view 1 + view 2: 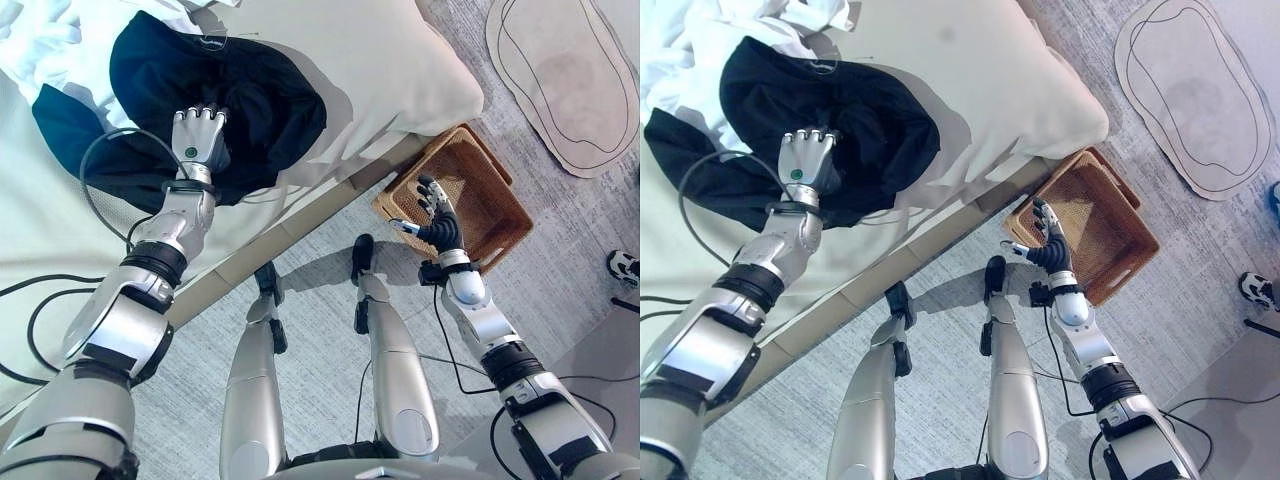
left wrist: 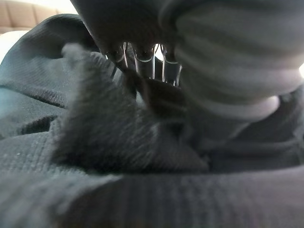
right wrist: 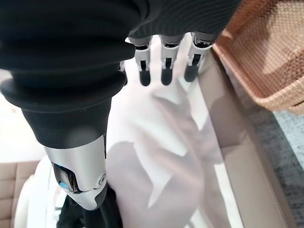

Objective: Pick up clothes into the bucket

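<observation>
Left hand (image 1: 200,140) down on black garment (image 1: 250,100) on bed (image 1: 400,60), fingers curled into cloth; basket (image 1: 480,195) well right, beneath loosely open right hand (image 1: 437,215).

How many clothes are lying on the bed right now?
2: a black garment under the left robot hand, and a white one just beyond the black one; more may be hidden.

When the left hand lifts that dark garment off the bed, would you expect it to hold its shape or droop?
The dark garment lies rumpled in soft folds on the bed, so it will probably droop and trail. It looks thin, likely light. Cloth bunches around the left hand, so it may slip from a loose grip.
</observation>
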Robot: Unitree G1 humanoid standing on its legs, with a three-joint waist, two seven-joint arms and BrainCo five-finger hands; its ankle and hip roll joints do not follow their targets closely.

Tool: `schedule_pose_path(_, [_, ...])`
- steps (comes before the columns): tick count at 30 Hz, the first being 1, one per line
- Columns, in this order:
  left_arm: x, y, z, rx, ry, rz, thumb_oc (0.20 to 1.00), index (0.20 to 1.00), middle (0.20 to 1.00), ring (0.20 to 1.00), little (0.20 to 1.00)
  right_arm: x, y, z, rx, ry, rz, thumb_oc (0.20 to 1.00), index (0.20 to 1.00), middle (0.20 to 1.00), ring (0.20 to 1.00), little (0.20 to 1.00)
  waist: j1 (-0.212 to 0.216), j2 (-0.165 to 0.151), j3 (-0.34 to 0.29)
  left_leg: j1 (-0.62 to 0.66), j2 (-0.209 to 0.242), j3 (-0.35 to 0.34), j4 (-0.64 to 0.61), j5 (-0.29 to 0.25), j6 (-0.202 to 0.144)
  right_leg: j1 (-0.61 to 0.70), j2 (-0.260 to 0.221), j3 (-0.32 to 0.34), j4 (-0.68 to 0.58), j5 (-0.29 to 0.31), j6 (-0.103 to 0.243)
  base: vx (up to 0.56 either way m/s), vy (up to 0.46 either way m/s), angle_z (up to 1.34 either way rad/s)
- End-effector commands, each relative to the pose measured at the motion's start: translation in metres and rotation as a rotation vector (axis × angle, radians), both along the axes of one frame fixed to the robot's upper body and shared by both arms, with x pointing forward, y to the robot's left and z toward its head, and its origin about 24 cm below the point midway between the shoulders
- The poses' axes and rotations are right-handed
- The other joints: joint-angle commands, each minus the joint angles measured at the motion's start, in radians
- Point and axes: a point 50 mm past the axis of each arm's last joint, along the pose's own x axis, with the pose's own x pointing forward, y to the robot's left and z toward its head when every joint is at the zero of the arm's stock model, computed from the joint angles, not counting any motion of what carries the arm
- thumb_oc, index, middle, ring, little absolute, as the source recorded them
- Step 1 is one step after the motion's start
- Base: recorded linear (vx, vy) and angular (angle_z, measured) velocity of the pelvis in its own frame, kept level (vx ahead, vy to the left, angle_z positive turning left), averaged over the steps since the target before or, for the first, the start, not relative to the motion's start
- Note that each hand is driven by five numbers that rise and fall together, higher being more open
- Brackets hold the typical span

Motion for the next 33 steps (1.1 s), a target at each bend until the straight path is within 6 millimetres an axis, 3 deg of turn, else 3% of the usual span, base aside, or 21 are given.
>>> schedule_pose_path(1, [-0.008,0.020,-0.038,0.061,0.137,0.055,0.200,0.200,0.200,0.200,0.200,-0.011,-0.006,-0.004,-0.004,-0.028,0.008,1.000,1.000,1.000,1.000,1.000,0.001,-0.011,-0.108,-0.067,0.006,-0.037,0.112,-0.081,-0.014,0.039,-0.094,0.018,-0.014,0.006,0.107,0.00,0.000,0.00])
schedule_pose_path(11, [-0.022,0.019,-0.065,0.021,0.183,0.021,0.200,0.200,0.200,0.200,0.200,-0.017,-0.010,-0.012,-0.017,-0.001,-0.005,1.000,1.000,1.000,1.000,1.000,0.026,-0.003,-0.129,0.024,0.006,-0.047,0.060,-0.068,-0.023,0.134,-0.095,-0.008,-0.052,0.009,0.110,0.01,-0.011,0.00])
schedule_pose_path(17, [-0.043,0.011,-0.076,-0.107,0.141,-0.080,0.200,0.200,0.200,0.200,0.200,-0.021,-0.016,-0.020,-0.022,0.032,-0.038,1.000,1.000,1.000,1.000,1.000,0.070,0.005,-0.163,0.163,0.007,-0.054,-0.022,-0.054,-0.032,0.278,-0.096,-0.047,-0.107,0.014,0.113,0.06,-0.049,0.01])
schedule_pose_path(22, [-0.068,-0.006,-0.067,-0.371,0.075,-0.266,0.200,0.200,0.200,0.200,0.200,-0.022,-0.021,-0.026,-0.032,0.066,-0.056,1.000,1.000,1.000,1.000,1.000,0.107,0.011,-0.201,0.278,0.005,-0.068,-0.097,-0.034,-0.036,0.393,-0.096,-0.083,-0.161,0.025,0.112,0.08,-0.053,0.10])
schedule_pose_path(25, [-0.087,-0.022,-0.051,-0.579,0.020,-0.449,0.200,0.200,0.200,0.200,0.200,-0.020,-0.020,-0.026,-0.110,0.072,-0.051,1.000,1.000,1.000,1.000,1.000,0.130,0.014,-0.227,0.334,0.011,-0.076,-0.137,-0.024,-0.041,0.455,-0.085,-0.104,-0.195,0.028,0.110,0.07,-0.063,0.21])
schedule_pose_path(26, [-0.089,-0.024,-0.054,-0.608,0.032,-0.466,0.200,0.200,0.200,0.200,0.200,-0.018,-0.018,-0.026,-0.134,0.072,-0.041,1.000,1.000,1.000,1.000,1.000,0.136,0.014,-0.237,0.341,0.011,-0.077,-0.142,-0.021,-0.041,0.463,-0.084,-0.110,-0.201,0.029,0.108,0.07,-0.063,0.13])
schedule_pose_path(33, [-0.109,-0.055,-0.012,-0.759,-0.011,-0.797,0.200,0.200,0.200,0.200,0.200,-0.004,0.013,-0.019,-0.382,0.061,0.132,1.000,1.000,1.000,1.000,1.000,0.172,0.018,-0.286,0.426,0.028,-0.086,-0.175,-0.017,-0.052,0.555,-0.061,-0.140,-0.241,0.019,0.100,0.05,-0.064,0.13])
